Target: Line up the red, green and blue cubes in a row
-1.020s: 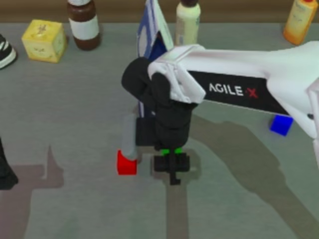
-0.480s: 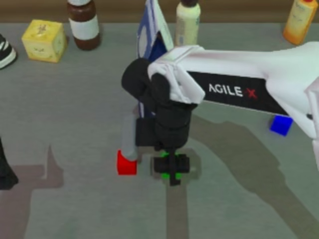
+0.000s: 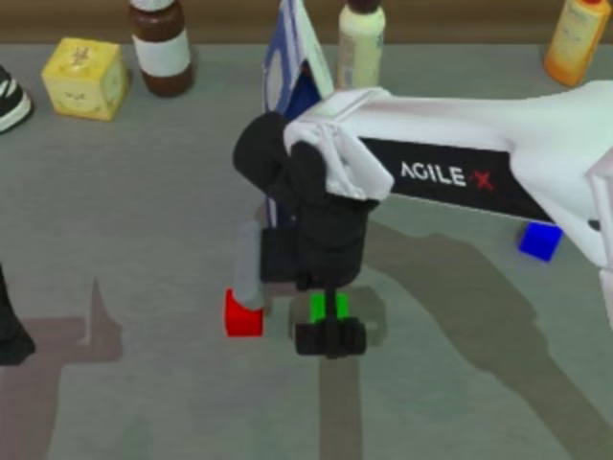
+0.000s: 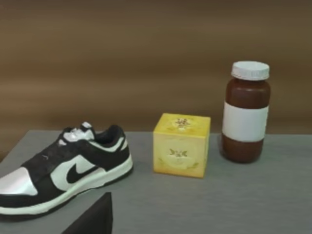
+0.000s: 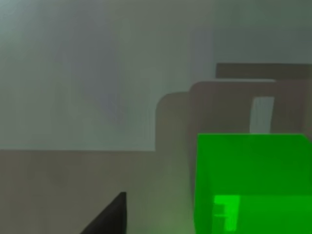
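The green cube (image 3: 329,307) rests on the table just right of the red cube (image 3: 243,315), with a small gap between them. My right gripper (image 3: 330,338) hangs open above the green cube's near side and holds nothing. In the right wrist view the green cube (image 5: 253,180) stands on the table beside one dark fingertip (image 5: 109,217), apart from it. The blue cube (image 3: 540,241) lies far right, partly under my right arm. My left arm (image 3: 8,326) is parked at the table's left edge, one fingertip (image 4: 100,219) showing well off centre.
Along the back stand a pale yellow patterned box (image 3: 84,77), a brown jar (image 3: 162,48), a blue-and-white upright object (image 3: 292,67), a cream bottle (image 3: 360,43) and an orange bottle (image 3: 578,38). A black-and-white sneaker (image 3: 11,96) lies at the back left.
My right gripper has let go of the green cube and drawn away from it toward the front of the view. The cube now shows partly uncovered beside the red one.
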